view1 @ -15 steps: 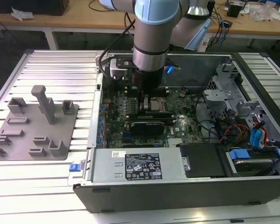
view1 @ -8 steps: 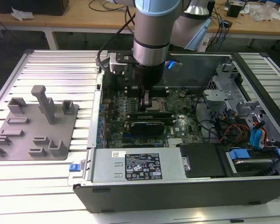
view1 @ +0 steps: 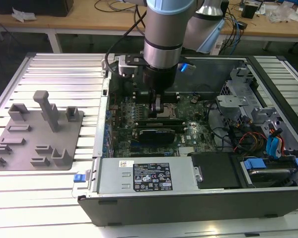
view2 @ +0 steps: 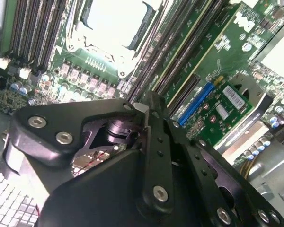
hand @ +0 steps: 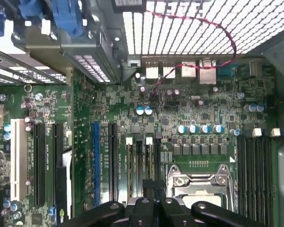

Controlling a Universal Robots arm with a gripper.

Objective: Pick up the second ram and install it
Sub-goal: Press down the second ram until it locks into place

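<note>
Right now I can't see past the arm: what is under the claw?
Under the claw lies the motherboard: the CPU socket and the memory slots beside it. The claw's body covers the slots' near ends and whatever it holds.

Second ram (view1: 161, 120): thin long dark stick, on edge, lying level in motherboard slot directly beneath gripper (view1: 158, 107) fingertips, beside CPU socket. Seating not discernible.

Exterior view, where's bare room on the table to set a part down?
The ribbed table is free behind the grey fixture plate, and in front of it beside the case. Inside the case it is crowded around the gripper.
</note>
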